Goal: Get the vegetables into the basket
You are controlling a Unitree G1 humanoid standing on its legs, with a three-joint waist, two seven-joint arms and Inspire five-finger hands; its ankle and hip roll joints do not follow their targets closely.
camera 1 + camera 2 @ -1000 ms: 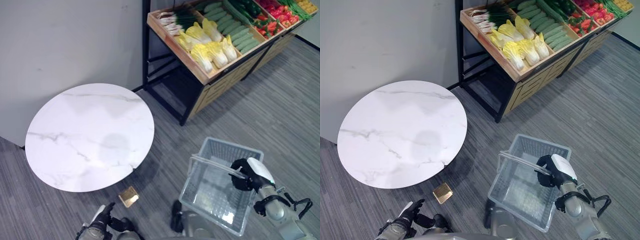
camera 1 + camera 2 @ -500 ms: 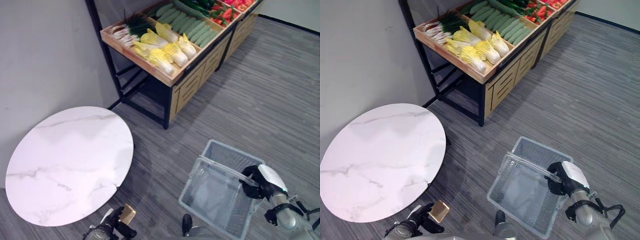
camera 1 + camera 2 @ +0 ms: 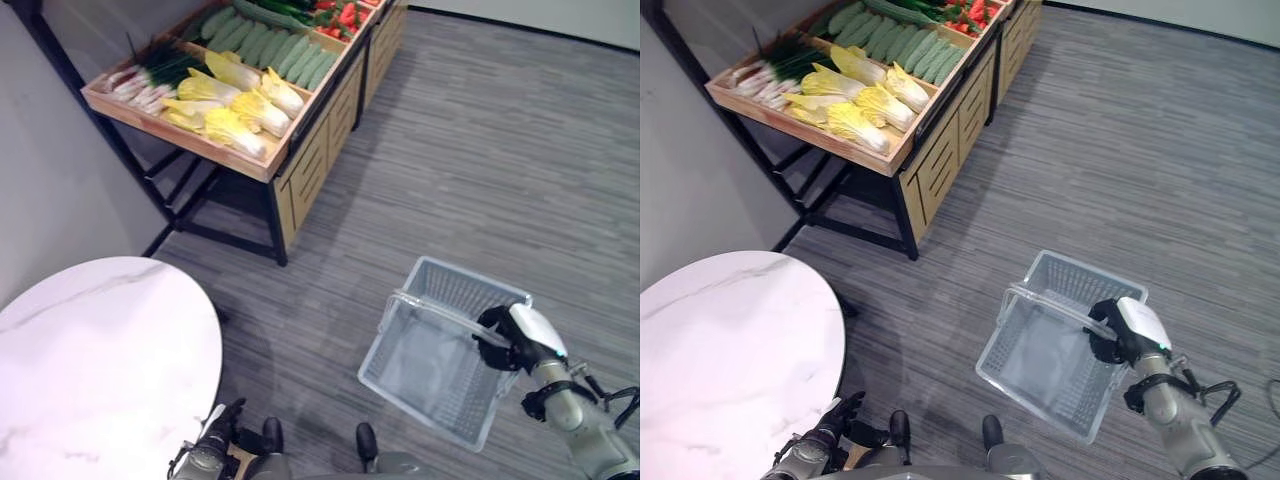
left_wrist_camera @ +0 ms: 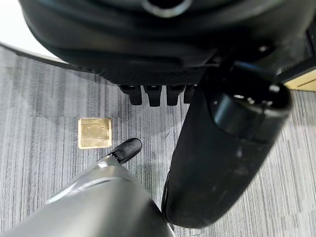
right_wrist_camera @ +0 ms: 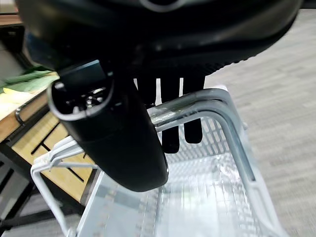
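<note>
One basket (image 3: 440,372) hangs from our right hand (image 3: 520,338), whose fingers (image 5: 170,123) curl round its plastic handle (image 5: 197,106); the basket is of pale plastic and we see nothing inside it, with grey floor (image 3: 480,170) beneath. Our left hand (image 3: 212,450) sits low near the round marble worktop (image 3: 90,360), its fingers (image 4: 155,95) wide open on nothing. In the left wrist view a small gold square (image 4: 94,133) lies flat on the floor. Well apart from the basket, up on a wooden stand (image 3: 290,165), lie the vegetables: yellow cabbages (image 3: 245,110), scallions (image 3: 150,75) beside them, cucumbers (image 3: 270,48) in the next compartment, and red peppers (image 3: 345,14) farther along.
</note>
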